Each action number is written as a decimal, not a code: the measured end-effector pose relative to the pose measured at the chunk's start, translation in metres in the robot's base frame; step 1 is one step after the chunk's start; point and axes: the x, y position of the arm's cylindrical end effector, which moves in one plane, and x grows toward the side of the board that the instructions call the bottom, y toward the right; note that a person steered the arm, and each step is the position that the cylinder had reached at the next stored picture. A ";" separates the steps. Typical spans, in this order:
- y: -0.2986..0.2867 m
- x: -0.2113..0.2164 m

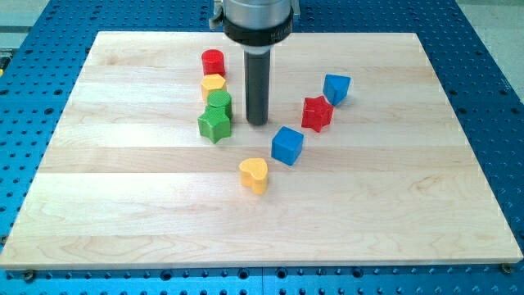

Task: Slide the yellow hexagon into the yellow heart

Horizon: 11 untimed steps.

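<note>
The yellow hexagon (213, 84) sits at the upper middle-left of the wooden board (123, 180), between a red cylinder (213, 61) above it and a green block (219, 103) below it, close against both. The yellow heart (255, 174) lies lower, near the board's centre, apart from the others. My tip (257, 123) is down on the board to the right of the green blocks, right of and slightly below the yellow hexagon, not touching it.
A green star (214, 125) lies just below the green block, left of my tip. A blue cube (287, 145) is up-right of the heart. A red star (317, 113) and a blue block (336, 88) lie to the right.
</note>
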 end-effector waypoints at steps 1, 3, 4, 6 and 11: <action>-0.027 -0.024; -0.059 -0.037; -0.064 -0.051; -0.129 -0.069; -0.178 0.055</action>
